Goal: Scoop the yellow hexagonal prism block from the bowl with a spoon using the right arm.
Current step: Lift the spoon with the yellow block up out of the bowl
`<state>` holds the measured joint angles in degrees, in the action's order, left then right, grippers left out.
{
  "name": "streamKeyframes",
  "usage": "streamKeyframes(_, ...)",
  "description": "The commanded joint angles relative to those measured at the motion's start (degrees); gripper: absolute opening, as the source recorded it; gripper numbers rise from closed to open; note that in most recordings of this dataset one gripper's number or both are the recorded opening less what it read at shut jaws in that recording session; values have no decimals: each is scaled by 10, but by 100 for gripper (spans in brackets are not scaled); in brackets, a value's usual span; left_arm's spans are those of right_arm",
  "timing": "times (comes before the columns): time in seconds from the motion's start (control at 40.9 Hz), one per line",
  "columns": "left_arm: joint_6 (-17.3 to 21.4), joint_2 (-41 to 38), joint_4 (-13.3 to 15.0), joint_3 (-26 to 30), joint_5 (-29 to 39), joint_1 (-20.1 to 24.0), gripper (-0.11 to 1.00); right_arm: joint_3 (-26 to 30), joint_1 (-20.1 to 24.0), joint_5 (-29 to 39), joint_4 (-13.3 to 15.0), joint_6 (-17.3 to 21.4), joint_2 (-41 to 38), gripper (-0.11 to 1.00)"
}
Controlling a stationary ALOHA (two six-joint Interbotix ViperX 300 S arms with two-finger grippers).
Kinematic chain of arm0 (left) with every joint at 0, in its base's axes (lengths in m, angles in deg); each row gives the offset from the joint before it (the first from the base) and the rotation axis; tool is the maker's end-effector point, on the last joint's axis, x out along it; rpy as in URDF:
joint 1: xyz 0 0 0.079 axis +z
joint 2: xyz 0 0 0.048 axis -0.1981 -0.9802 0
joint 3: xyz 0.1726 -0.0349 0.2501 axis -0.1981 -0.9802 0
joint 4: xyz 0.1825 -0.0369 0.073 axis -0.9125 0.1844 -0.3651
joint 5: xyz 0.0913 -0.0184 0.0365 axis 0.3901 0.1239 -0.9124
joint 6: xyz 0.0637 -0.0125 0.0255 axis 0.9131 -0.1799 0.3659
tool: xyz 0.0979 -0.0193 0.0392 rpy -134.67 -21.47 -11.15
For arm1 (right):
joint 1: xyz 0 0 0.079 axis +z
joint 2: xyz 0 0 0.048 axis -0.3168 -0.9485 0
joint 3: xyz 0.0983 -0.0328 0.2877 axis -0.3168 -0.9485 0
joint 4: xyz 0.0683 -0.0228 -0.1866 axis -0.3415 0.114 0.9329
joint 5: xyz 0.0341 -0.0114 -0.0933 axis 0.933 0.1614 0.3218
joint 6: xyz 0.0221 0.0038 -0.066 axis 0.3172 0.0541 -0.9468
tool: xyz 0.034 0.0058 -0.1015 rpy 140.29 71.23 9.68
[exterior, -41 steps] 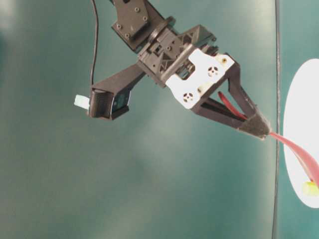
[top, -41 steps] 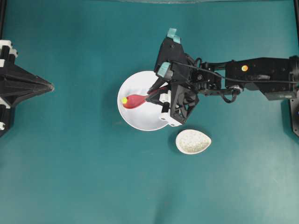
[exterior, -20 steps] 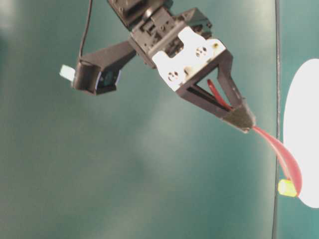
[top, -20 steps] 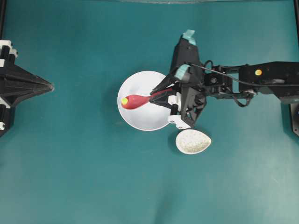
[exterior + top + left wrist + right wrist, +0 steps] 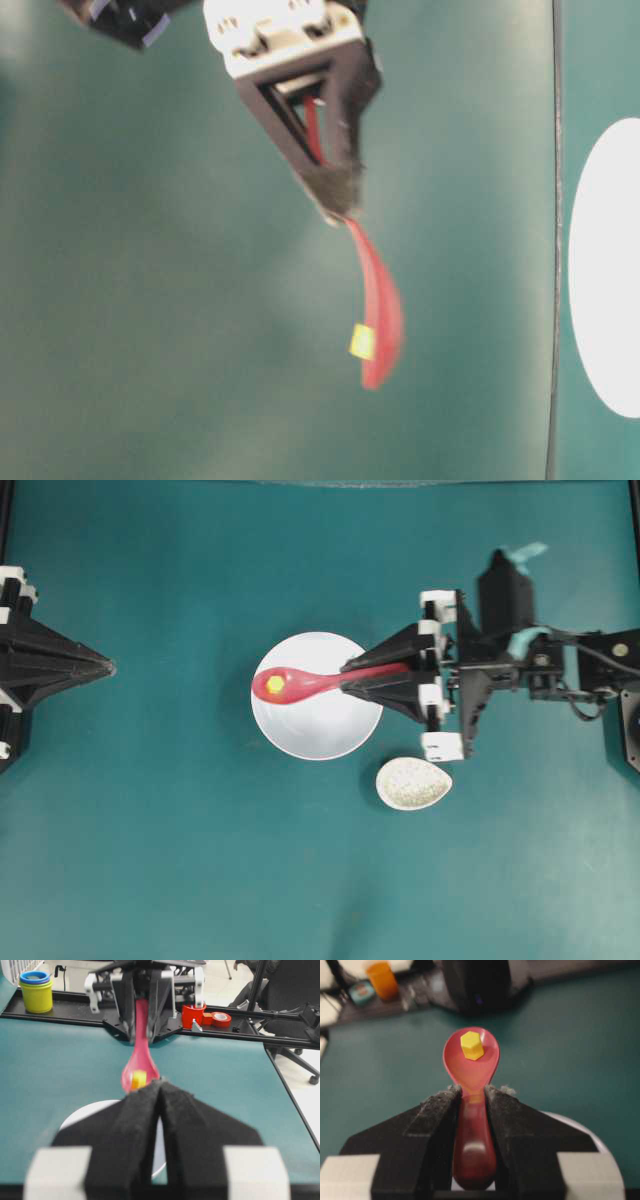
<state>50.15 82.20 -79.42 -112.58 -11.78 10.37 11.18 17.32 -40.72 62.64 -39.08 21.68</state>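
The right end effector (image 5: 471, 1097) is clamped on the handle of the spoon (image 5: 310, 683), and the yellow hexagonal prism block (image 5: 275, 684) sits loose in the scoop, above the bowl (image 5: 330, 730). Risk: any tilt or jerk of the wrist could roll the unsecured block off the shallow scoop onto the worktop (image 5: 200, 860). Compared with one second ago, the spoon has been raised clear of the bowl and levelled, with the arm drawn back toward its base; the left end effector (image 5: 161, 1105), pads together, is unchanged.
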Motion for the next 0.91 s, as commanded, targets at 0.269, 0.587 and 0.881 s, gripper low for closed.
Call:
streamKeyframes(0.269, 0, 4, -1, 18, -3, -8, -1, -14, 2, -24, 11, -2, 33, 23)
streamKeyframes(0.587, 0, 1, -1, 16, -2, -8, -1, -14, 2, -29, 11, -32, 33, 23)
streamKeyframes(0.881, 0, 0, -1, 16, -2, -8, -1, -11, 1, -52, 11, -60, 33, 23)
